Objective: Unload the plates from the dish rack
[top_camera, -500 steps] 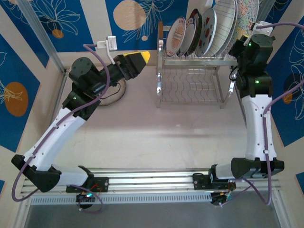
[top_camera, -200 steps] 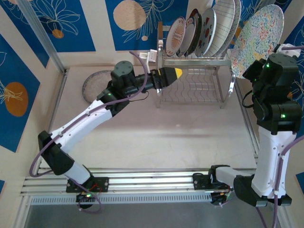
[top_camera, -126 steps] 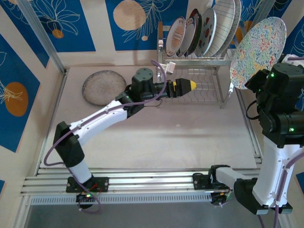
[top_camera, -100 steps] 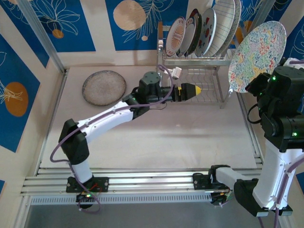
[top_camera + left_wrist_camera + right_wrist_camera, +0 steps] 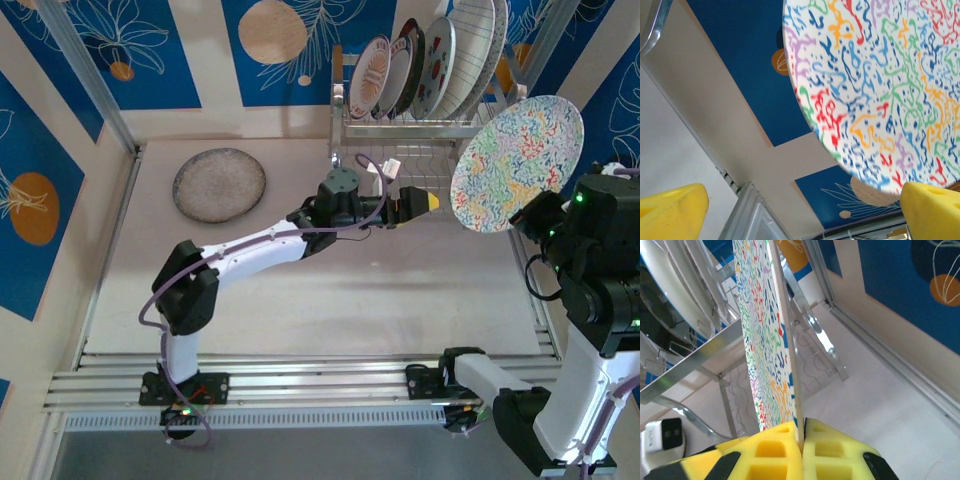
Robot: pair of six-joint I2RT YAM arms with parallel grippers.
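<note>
The right gripper (image 5: 801,432) is pinching its yellow pads shut on the lower rim of the multicoloured squiggle-patterned plate (image 5: 517,163). It is holding the plate on edge and tilted, just in front of the right end of the dish rack (image 5: 405,130) and clear of its slots. The left gripper (image 5: 420,202) is standing wide open and empty in front of the rack's lower shelf, pointing at that plate's face. Whether a pad is touching it yet I cannot tell. Several plates (image 5: 420,60) are standing in the rack's upper tier, and a speckled grey plate (image 5: 219,185) is lying flat well to the left of the rack.

This is probably a handover of one lifted-out plate. The next move is calling for the left jaws to straddle the rim and close before the right lets go.

Half a second ago the plate was riding higher beside the rack, and the left gripper was further left. The two are now converging.
</note>
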